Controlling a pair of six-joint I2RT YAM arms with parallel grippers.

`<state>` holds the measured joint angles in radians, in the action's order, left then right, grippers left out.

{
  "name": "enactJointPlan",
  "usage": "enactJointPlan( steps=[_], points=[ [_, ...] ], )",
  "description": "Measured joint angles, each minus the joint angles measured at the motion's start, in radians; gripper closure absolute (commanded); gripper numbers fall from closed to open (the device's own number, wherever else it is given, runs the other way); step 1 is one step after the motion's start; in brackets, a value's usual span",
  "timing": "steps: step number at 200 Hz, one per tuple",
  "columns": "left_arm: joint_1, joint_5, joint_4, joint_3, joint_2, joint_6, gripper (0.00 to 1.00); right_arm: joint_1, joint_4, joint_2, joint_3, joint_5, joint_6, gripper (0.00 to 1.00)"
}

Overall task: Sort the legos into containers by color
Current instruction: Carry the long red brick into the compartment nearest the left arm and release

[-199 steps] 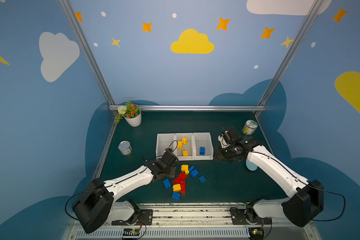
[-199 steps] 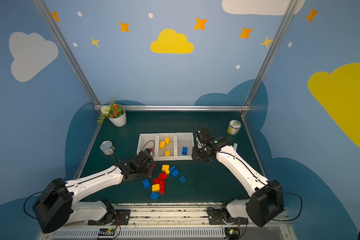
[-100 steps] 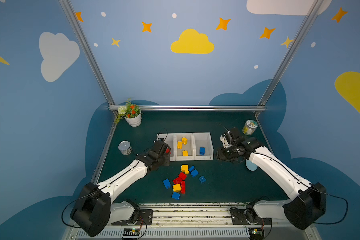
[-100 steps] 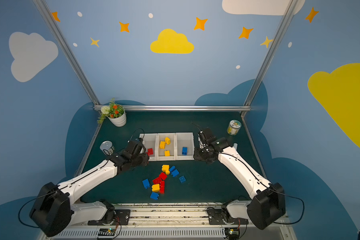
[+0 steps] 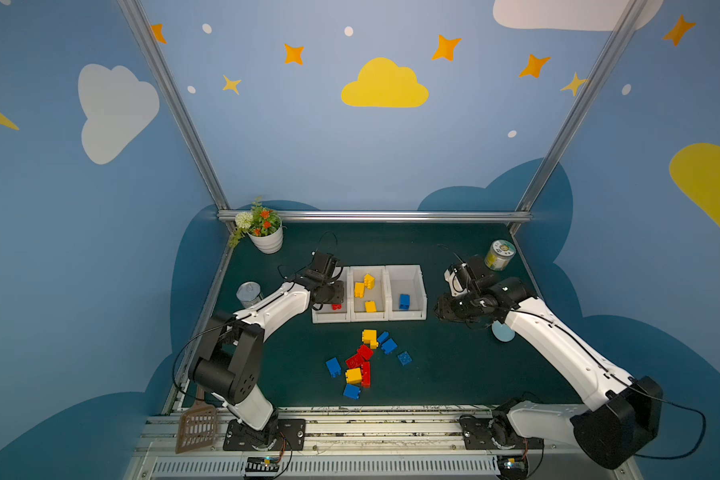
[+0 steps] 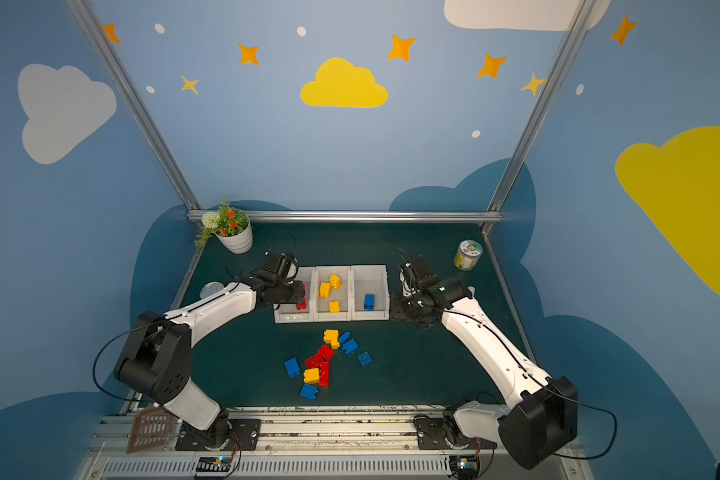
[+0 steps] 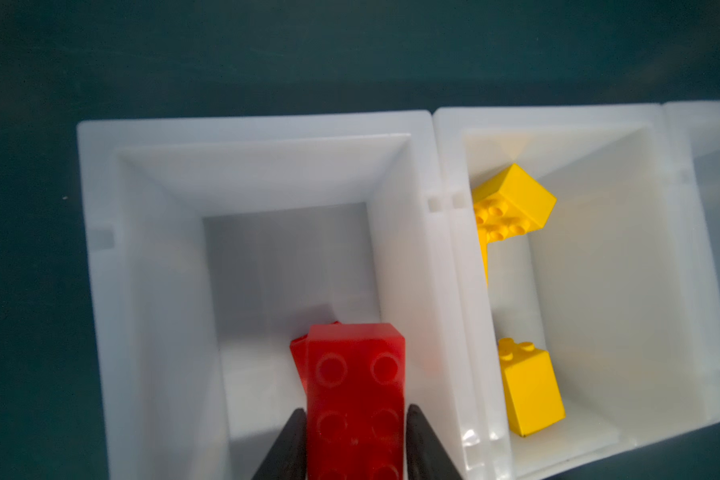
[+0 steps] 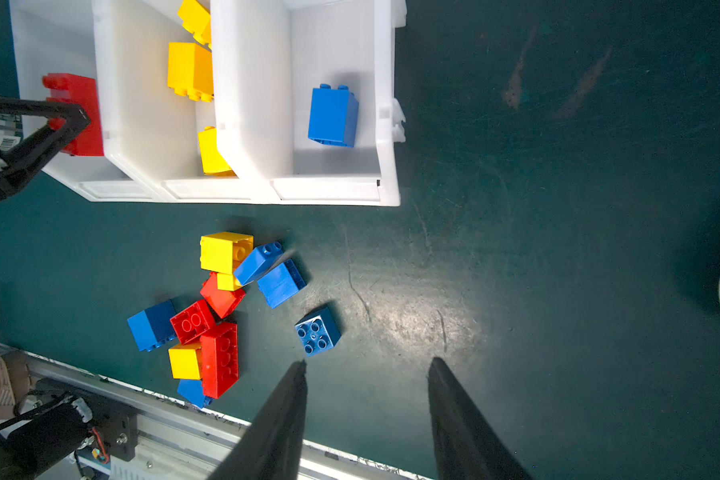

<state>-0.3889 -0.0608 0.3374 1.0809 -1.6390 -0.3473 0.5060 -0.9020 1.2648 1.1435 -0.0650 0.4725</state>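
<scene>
My left gripper (image 7: 356,409) hangs over the left white bin (image 7: 100,249) with a long red lego (image 7: 356,386) between its fingertips, which lie against both of its sides. The same red lego (image 5: 336,306) shows inside that bin (image 5: 329,319) in both top views. The middle bin (image 5: 368,318) holds three yellow legos (image 5: 359,289), and the right bin (image 5: 420,291) holds one blue lego (image 5: 404,301). A loose pile of red, yellow and blue legos (image 5: 364,359) lies in front of the bins. My right gripper (image 8: 366,365) is open and empty, hovering to the right of the pile.
A potted plant (image 5: 265,237) stands at the back left and a tin can (image 5: 249,293) by the left edge. A jar (image 5: 500,254) sits at the back right, with a pale blue object (image 5: 503,332) under my right arm. A brown spatula (image 5: 196,428) lies off the mat's front left.
My left arm has carried the red lego from the pile up and back to the left bin. My right arm has barely moved.
</scene>
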Motion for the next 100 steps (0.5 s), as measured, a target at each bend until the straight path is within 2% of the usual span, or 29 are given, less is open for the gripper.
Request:
enactJointPlan(
  steps=[49, 100],
  points=[
    [0.001, 0.009, 0.005, -0.036, 0.038, 0.0, 0.44, -0.002, 0.0, -0.009, -0.011, 0.001, 0.0, 0.51],
    [0.001, 0.006, 0.014, -0.15, 0.206, -0.034, 0.43, -0.003, 0.001, -0.008, -0.016, -0.008, 0.003, 0.51]
  ],
)
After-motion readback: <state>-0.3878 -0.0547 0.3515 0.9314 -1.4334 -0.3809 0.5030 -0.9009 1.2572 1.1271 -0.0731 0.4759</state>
